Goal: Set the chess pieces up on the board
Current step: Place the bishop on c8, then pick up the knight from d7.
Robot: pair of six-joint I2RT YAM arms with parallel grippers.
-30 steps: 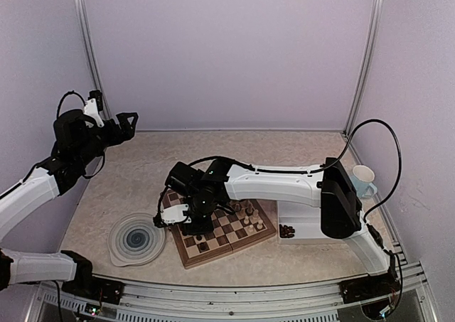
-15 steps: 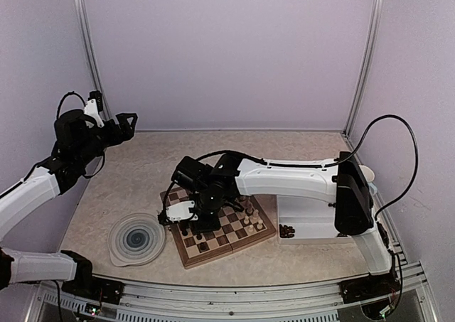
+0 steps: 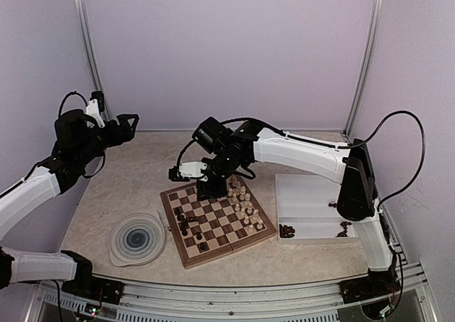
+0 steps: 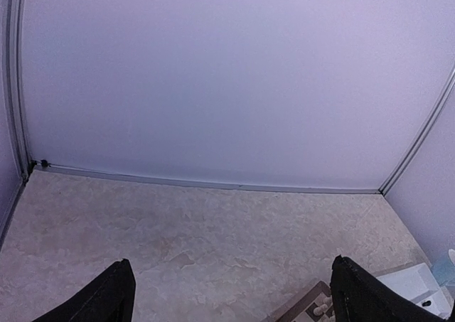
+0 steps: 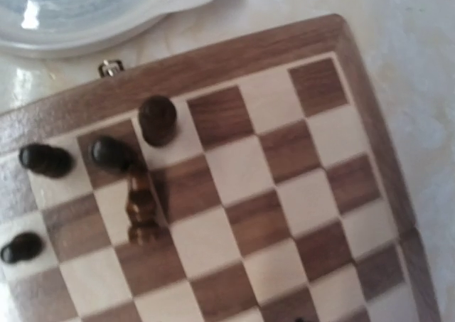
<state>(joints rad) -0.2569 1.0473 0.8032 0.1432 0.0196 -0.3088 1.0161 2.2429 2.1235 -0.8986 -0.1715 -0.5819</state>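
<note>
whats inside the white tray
Dark chess pieces cluster in the near left corner of the white tray; a few more sit beside the right arm, which hides its right edge.

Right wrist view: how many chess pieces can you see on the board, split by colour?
Dark brown pieces: 5
Pale cream pieces: 0 here; they show in the top and left wrist views
Total: 5
A dark speck at the bottom edge is too cut off to count.

Left claw (image 3: 133,123) raised, jaws spread wide; right claw (image 3: 212,190) reaches far forward, pointing down.
</note>
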